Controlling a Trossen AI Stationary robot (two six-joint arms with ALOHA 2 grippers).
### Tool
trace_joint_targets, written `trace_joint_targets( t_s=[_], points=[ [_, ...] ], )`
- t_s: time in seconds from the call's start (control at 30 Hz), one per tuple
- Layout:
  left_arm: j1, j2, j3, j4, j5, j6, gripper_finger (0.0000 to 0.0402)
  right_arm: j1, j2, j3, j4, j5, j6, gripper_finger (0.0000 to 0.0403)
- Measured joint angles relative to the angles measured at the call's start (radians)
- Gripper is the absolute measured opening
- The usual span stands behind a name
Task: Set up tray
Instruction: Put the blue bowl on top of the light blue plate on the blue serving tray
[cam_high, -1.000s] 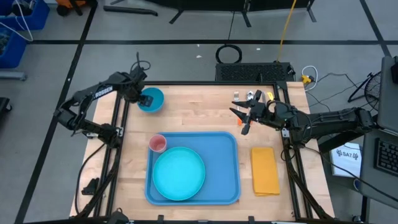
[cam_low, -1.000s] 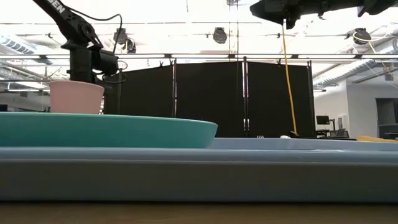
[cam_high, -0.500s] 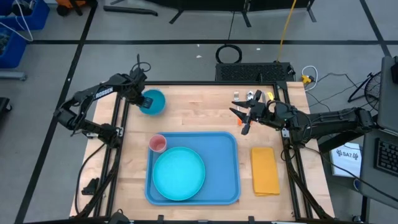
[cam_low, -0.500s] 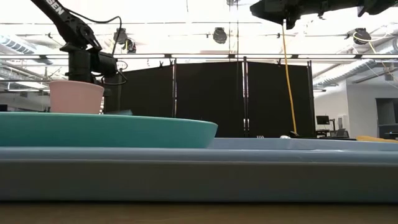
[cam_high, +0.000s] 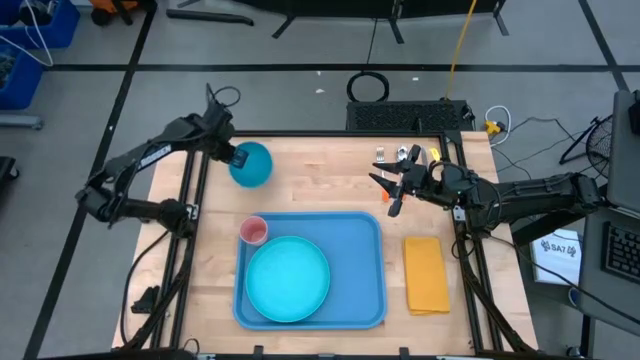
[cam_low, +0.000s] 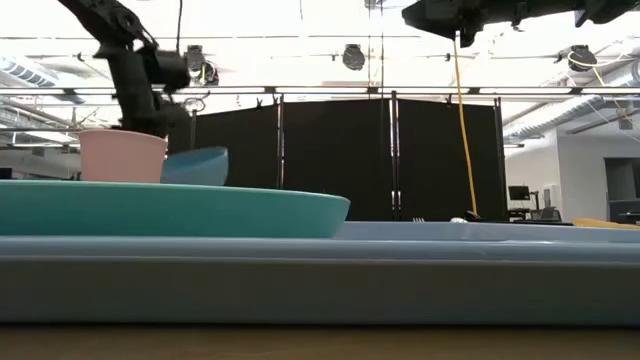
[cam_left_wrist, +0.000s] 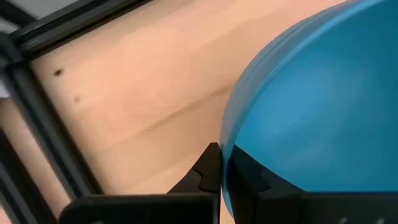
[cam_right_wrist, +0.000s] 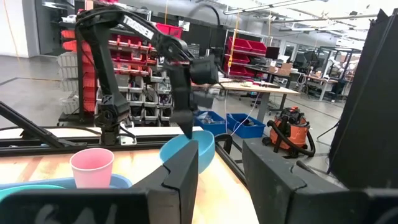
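The blue tray (cam_high: 358, 245) lies at the table's near middle and carries a round turquoise plate (cam_high: 288, 279) and a pink cup (cam_high: 254, 231). At the far left, my left gripper (cam_high: 230, 153) is shut on a blue bowl (cam_high: 252, 164). In the low view the bowl (cam_low: 197, 166) shows tilted behind the cup (cam_low: 122, 156). My right gripper (cam_high: 389, 194) hovers open over the table's right side with nothing between its fingers (cam_right_wrist: 180, 180). My left gripper pinches the bowl's rim (cam_left_wrist: 226, 163) between its two fingers, one finger (cam_left_wrist: 208, 171) on each face of the wall. The fingers come from above, slanting down from the table's left. The bowl hangs tilted, lifted clear of the table.
A folded yellow-orange napkin (cam_high: 426, 274) lies right of the tray. Cutlery (cam_high: 400, 155) lies at the far right, near my right gripper. Bare wood shows between the bowl and the cutlery.
My left gripper has taken hold of the bowl's rim and gone up. The bowl has left the table and tipped; in the low view it now shows above the plate's edge.
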Motion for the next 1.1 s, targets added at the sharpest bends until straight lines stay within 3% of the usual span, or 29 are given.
trace_joint_targets(
  t_s=[0.2,0.47,0.8,1.1],
  points=[
    [-0.151,-0.114,0.086,-0.066,0.015,-0.048,0.0009,0.0,0.0,0.0,0.014,0.0,0.0,0.0116],
    [-0.543,-0.139,0.245,-0.13,-0.028,-0.192,0.0009,0.0,0.0,0.0,0.018,0.001,0.004,0.0116],
    [-1.052,-0.005,0.316,-0.149,-0.103,-0.486,0.0009,0.0,0.0,0.0,0.018,0.002,0.029,0.0116],
    [-1.244,0.174,0.316,-0.12,-0.02,-0.689,0.0009,0.0,0.0,0.0,0.025,0.002,0.04,0.0116]
  ],
)
